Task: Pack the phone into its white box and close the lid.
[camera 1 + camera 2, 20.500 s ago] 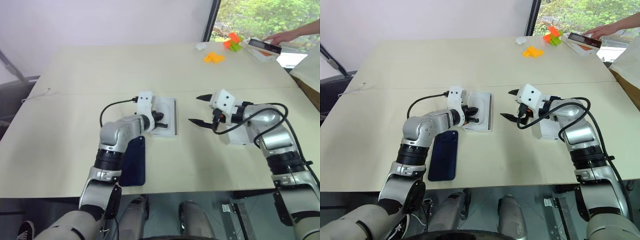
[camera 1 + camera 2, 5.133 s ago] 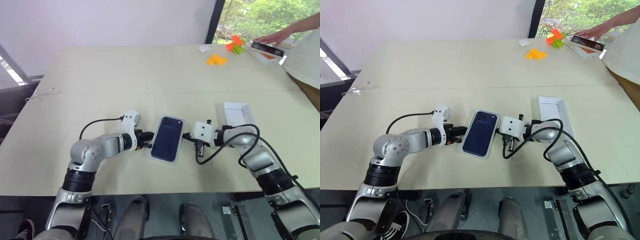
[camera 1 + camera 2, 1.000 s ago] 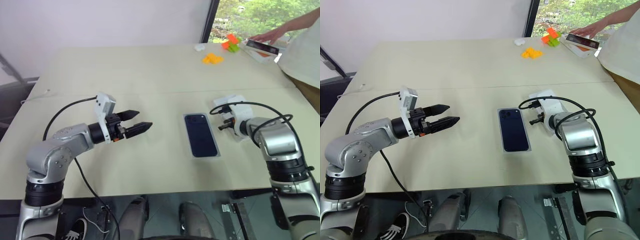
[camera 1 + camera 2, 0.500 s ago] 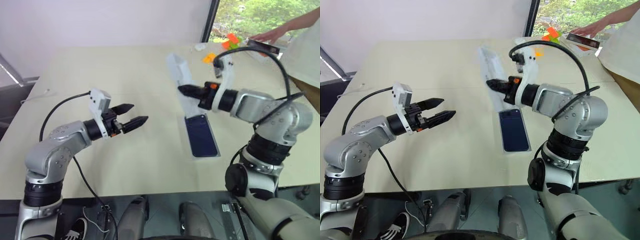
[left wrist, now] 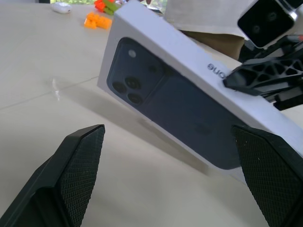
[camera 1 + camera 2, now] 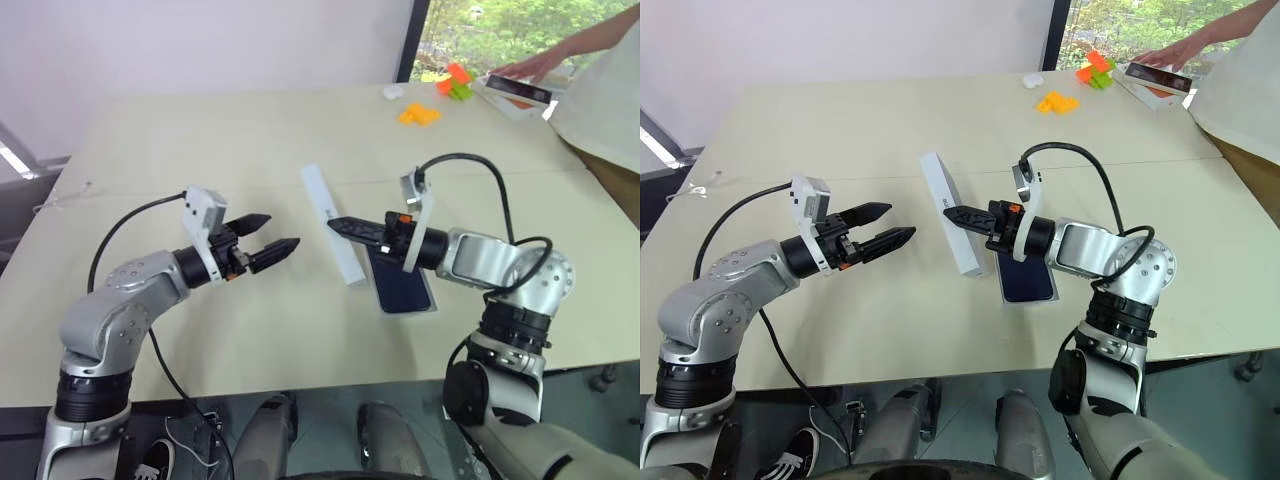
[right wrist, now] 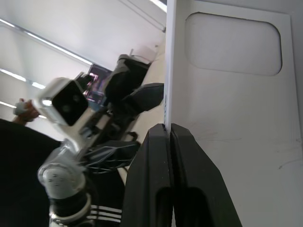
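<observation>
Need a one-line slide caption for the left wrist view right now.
Open left gripper faces the lid, printed top toward it, pinched at its edge by the right gripper.

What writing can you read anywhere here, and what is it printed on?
"ouo" (upside-down letters, partly hidden by the right gripper; the rest of the word cannot be read): on the white side wall of the lid.
The box under the person's hand at the far table corner: any print is too small to read.

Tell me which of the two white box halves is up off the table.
The lid, the deeper shell printed with a phone picture: the right gripper pinches its wall and holds it tilted in the air. The white box lies flat with the phone in it.
</observation>
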You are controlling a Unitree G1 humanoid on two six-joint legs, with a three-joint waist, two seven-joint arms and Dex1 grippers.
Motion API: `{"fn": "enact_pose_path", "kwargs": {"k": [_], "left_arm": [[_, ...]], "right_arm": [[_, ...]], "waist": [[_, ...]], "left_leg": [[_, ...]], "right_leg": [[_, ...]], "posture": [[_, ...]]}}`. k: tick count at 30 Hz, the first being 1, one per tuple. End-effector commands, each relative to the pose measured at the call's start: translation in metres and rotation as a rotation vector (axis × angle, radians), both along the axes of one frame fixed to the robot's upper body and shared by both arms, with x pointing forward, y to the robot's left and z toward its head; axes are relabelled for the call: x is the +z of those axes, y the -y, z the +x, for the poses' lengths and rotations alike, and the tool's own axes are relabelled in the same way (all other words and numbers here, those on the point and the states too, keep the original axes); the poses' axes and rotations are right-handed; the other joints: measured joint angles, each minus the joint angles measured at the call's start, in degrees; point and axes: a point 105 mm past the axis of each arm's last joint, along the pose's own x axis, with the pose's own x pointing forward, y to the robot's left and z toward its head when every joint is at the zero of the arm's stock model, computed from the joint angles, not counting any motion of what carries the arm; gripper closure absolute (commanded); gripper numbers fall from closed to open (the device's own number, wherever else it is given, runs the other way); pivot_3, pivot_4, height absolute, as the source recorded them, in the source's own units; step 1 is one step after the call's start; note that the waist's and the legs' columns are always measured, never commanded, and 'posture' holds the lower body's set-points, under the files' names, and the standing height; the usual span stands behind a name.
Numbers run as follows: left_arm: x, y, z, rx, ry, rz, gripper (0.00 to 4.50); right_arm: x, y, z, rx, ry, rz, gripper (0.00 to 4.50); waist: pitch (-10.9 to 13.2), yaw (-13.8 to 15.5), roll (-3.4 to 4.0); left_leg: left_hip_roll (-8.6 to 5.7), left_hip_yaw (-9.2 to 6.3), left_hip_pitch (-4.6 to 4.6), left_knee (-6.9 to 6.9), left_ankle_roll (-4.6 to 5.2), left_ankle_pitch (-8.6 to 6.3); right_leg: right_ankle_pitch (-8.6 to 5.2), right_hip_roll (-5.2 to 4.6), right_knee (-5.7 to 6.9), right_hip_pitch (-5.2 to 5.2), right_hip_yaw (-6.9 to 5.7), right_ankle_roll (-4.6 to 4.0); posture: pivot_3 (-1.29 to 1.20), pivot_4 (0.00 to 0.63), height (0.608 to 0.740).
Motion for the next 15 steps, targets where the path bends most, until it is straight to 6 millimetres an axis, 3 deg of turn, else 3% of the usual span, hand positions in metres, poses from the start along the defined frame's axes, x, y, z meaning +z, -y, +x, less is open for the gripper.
{"fn": "enact_pose_path", "kwargs": {"k": [1, 5, 7, 15], "left_arm": [[0.004, 0.007, -0.008, -0.034, 0.019, -0.015, 0.0], [-0.004, 0.018, -0.01, -0.062, -0.001, -0.027, 0.0], [-0.008, 0.026, -0.01, -0.084, -0.039, -0.064, 0.56], [-0.016, 0.056, -0.003, -0.114, -0.055, -0.103, 4.46]], "right_arm": [[0.006, -0.001, -0.011, 0.01, -0.031, 0.023, 4.46], [-0.004, 0.009, -0.011, -0.041, -0.084, 0.0, 4.46], [-0.008, 0.012, -0.011, -0.059, -0.096, -0.019, 4.5], [-0.017, 0.015, -0.012, -0.095, -0.127, -0.022, 4.5]], "waist": [[0.0, 0.04, 0.01], [0.0, 0.0, 0.0], [0.0, 0.06, 0.0], [0.01, 0.24, 0.01]], "left_leg": [[0.0, 0.0, -0.01, 0.03, 0.02, -0.01], [-0.02, 0.08, -0.02, 0.14, 0.11, -0.07], [-0.01, 0.08, -0.01, 0.16, 0.12, -0.07], [0.01, 0.07, -0.08, 0.14, 0.16, -0.1]], "right_leg": [[0.0, -0.01, -0.02, 0.02, 0.0, 0.0], [0.0, -0.06, -0.07, 0.08, 0.05, -0.01], [-0.01, -0.05, -0.07, 0.09, 0.05, -0.02], [-0.01, -0.02, -0.13, 0.04, 0.03, -0.01]], "posture": [[0.0, 0.15, 0.74], [0.0, 0.15, 0.74], [0.0, 0.15, 0.74], [0.0, 0.15, 0.74]]}}
